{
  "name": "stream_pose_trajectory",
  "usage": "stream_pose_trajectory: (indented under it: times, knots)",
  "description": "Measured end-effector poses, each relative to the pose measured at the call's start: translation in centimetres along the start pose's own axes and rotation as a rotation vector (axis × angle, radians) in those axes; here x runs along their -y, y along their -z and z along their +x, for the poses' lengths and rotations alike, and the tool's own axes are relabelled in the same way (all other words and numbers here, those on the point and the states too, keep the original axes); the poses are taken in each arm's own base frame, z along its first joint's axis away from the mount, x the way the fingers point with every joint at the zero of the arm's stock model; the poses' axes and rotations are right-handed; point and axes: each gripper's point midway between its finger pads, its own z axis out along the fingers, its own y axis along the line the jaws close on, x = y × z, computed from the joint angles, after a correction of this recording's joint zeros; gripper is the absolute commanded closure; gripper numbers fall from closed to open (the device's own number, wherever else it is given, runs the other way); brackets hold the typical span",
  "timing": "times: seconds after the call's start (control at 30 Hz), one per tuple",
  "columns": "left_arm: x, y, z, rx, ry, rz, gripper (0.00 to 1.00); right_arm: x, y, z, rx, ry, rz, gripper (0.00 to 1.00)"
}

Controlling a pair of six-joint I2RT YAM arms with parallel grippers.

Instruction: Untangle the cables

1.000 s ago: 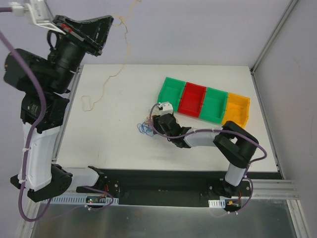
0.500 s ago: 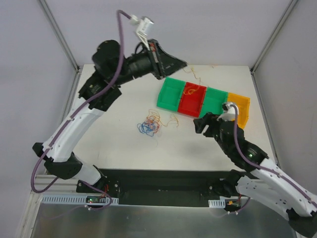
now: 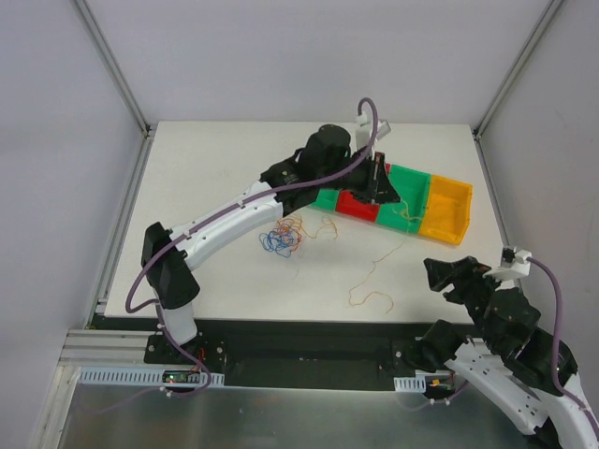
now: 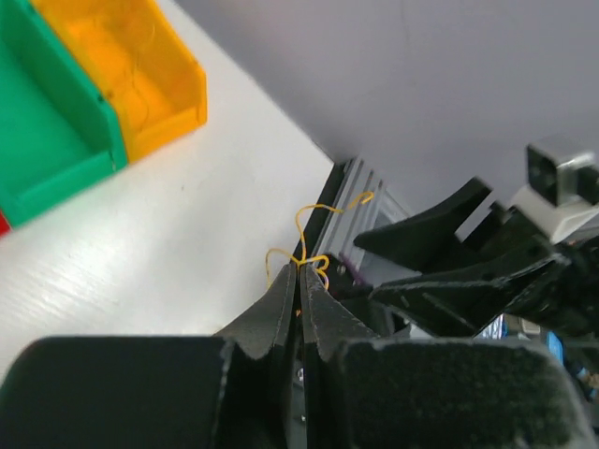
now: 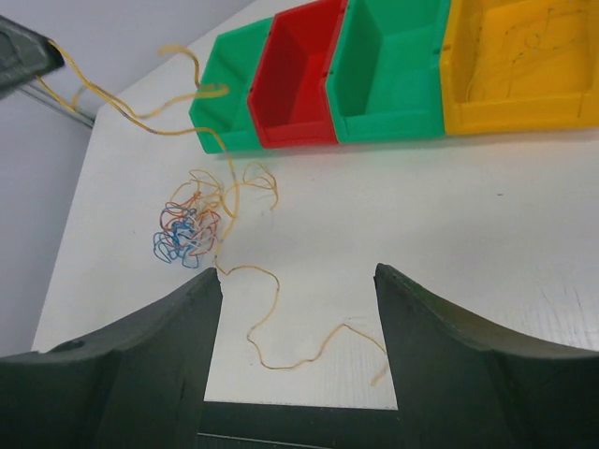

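Where the left gripper (image 4: 301, 273) hangs over the row of four plastic bins (image 3: 449, 208), its jaws are pinched together on a thin yellow-orange strand (image 4: 299, 224). Tangle of blue, red and orange cables (image 3: 281, 238): left of row. Right gripper (image 5: 298, 281): near side of row, jaws apart, empty.

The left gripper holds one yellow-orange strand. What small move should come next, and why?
Probably the left gripper should open and let its free yellow-orange strand drop. It is shut on the strand, which in the right wrist view seems to hang past the knot to a loose end.
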Motion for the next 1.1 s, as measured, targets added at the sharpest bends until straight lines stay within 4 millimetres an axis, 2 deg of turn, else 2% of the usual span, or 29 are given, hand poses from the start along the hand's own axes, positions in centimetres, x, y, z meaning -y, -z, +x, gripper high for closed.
stream_pose_trajectory:
  times: [0.13,0.37,0.47,0.57,0.6,0.73,0.8,0.87,0.97,1.1]
  knots:
    - [-2.5,-1.1,4.4,-0.094,0.044,-0.052,1.0,1.0,0.1,1.0,-0.037,0.027,0.033,0.31]
    - [-5.5,-1.5,9.1,-0.185,0.096,-0.1,1.0,1.1,-0.2,1.9,-0.085,0.06,0.055,0.31]
    - [-7.5,-1.3,12.0,-0.242,0.14,-0.145,1.0,0.8,-0.7,3.2,-0.147,0.089,0.06,0.31]
    - [-8.5,-1.0,13.7,-0.279,0.176,-0.172,1.0,0.7,-1.6,5.1,-0.233,0.134,0.085,0.31]
    - [-8.5,-1.0,13.9,-0.285,0.182,-0.173,0.94,0.6,-1.9,5.8,-0.264,0.148,0.093,0.31]
    - [-8.5,-0.9,13.6,-0.283,0.2,-0.163,0.53,0.7,-2.8,8.5,-0.36,0.177,0.115,0.31]
    - [-8.7,-0.9,13.5,-0.28,0.215,-0.166,0.29,0.6,-3.0,9.3,-0.381,0.168,0.107,0.31]
    - [-9.3,-0.7,13.2,-0.269,0.227,-0.175,0.12,0.2,-3.3,10.2,-0.402,0.153,0.086,0.31]
    - [-10.6,0.2,13.2,-0.263,0.241,-0.194,0.07,0.1,-3.6,11.7,-0.459,0.162,0.086,0.31]
    - [-11.6,3.7,13.2,-0.253,0.273,-0.211,0.05,0.3,-4.0,13.4,-0.549,0.205,0.119,0.31]
